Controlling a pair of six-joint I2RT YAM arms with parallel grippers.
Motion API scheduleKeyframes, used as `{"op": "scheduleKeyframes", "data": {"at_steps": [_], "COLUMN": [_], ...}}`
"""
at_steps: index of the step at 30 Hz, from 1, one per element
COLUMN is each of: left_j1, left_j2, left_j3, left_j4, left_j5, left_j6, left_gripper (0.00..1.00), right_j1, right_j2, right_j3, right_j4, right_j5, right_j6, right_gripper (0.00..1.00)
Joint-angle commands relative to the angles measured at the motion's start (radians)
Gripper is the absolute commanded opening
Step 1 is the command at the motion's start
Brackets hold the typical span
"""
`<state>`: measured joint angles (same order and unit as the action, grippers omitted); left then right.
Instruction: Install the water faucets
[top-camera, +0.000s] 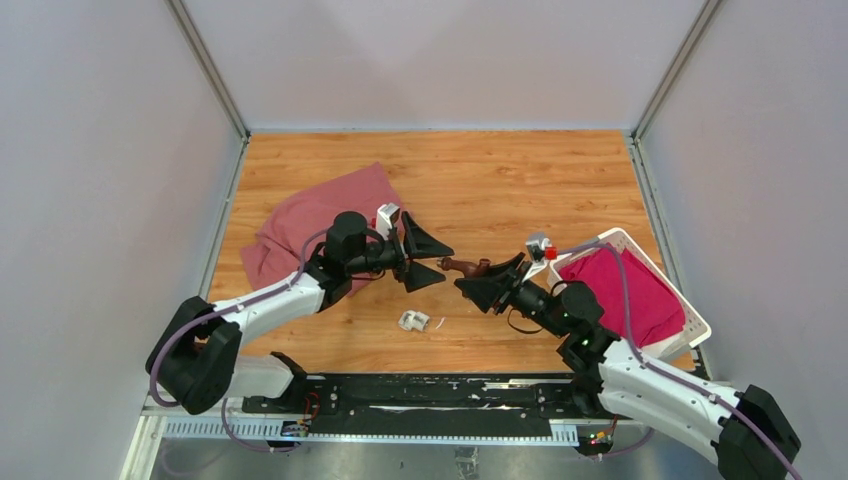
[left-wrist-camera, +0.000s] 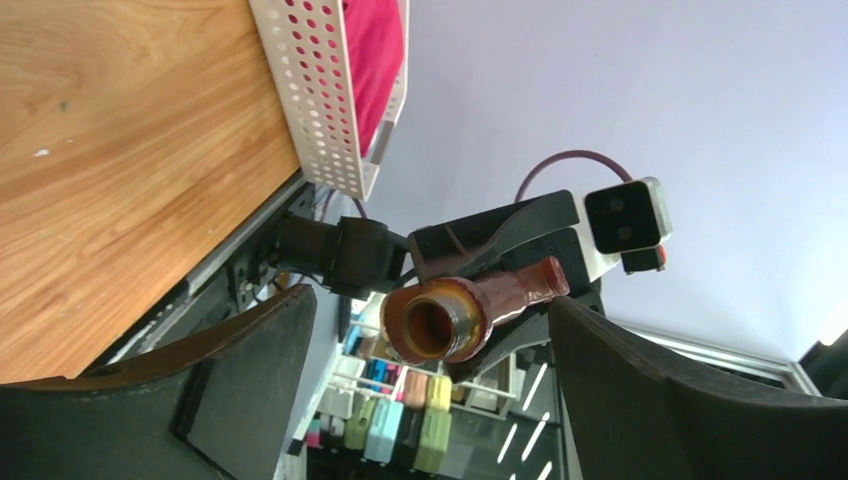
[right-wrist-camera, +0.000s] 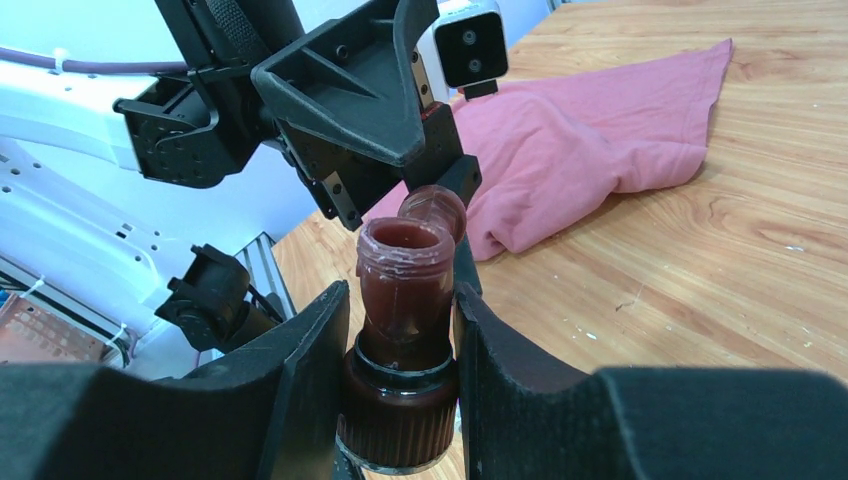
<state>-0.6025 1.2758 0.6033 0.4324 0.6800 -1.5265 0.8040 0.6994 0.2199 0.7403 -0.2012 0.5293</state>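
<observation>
My right gripper (top-camera: 488, 276) is shut on the dark reddish-brown faucet (top-camera: 462, 267) and holds it level above the table, pointing left. In the right wrist view the fingers (right-wrist-camera: 300, 370) clamp its ribbed lower body (right-wrist-camera: 403, 330). My left gripper (top-camera: 437, 265) is open, its jaws spread wide on either side of the faucet's free end without touching it. In the left wrist view the threaded open end (left-wrist-camera: 440, 322) faces the camera between the two wide jaws. A small white plastic fitting (top-camera: 413, 321) lies on the table below, between the arms.
A pink-red cloth (top-camera: 310, 225) lies crumpled at the left of the wooden table, under the left arm. A white perforated basket (top-camera: 625, 238) holding a red cloth (top-camera: 620, 290) stands at the right edge. Grey walls enclose three sides.
</observation>
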Motion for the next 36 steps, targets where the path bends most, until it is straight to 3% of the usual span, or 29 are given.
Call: {"op": "scheduleKeyframes", "data": {"at_steps": [1,5,17,18,19,20,21,24,30,36], "left_j1": [-0.019,-0.019,-0.028,-0.028,-0.028,-0.028,-0.028,-0.028,-0.028,-0.028], "left_j2": [0.018,0.023,0.030,0.032,0.032,0.035,0.037,0.039,0.048,0.056], "left_j3": [-0.007,-0.010,-0.029,-0.030,-0.032,-0.033,-0.033,-0.032,-0.032,-0.014], "left_j4": [0.131,0.172,0.227,0.227,0.228,0.228,0.227,0.227,0.228,0.229], "left_j5": [-0.017,-0.035,-0.059,-0.059,-0.059,-0.057,-0.053,-0.045,-0.031,0.000], "left_j6": [-0.074,-0.105,-0.141,-0.141,-0.140,-0.138,-0.135,-0.127,-0.107,-0.082], "left_gripper": [0.90,0.77,0.22,0.16,0.09,0.00,0.00,0.00,0.00,0.00], "right_j1": [-0.009,-0.009,-0.010,-0.009,-0.009,-0.009,-0.009,-0.009,-0.009,-0.011], "right_j2": [0.022,0.049,0.085,0.085,0.082,0.079,0.075,0.054,0.027,0.092], "right_j3": [-0.015,-0.027,-0.022,-0.017,-0.011,-0.005,0.002,0.028,0.079,0.131], "right_j4": [0.132,0.180,0.176,0.157,0.141,0.123,0.106,0.031,-0.104,-0.113], "right_j5": [0.007,0.003,0.008,0.013,0.018,0.029,0.041,0.082,0.153,0.070], "right_j6": [0.033,0.057,0.079,0.080,0.080,0.082,0.085,0.088,0.084,0.071], "right_gripper": [0.00,0.00,0.01,0.10,0.31,0.57,0.74,0.98,0.99,0.91]}}
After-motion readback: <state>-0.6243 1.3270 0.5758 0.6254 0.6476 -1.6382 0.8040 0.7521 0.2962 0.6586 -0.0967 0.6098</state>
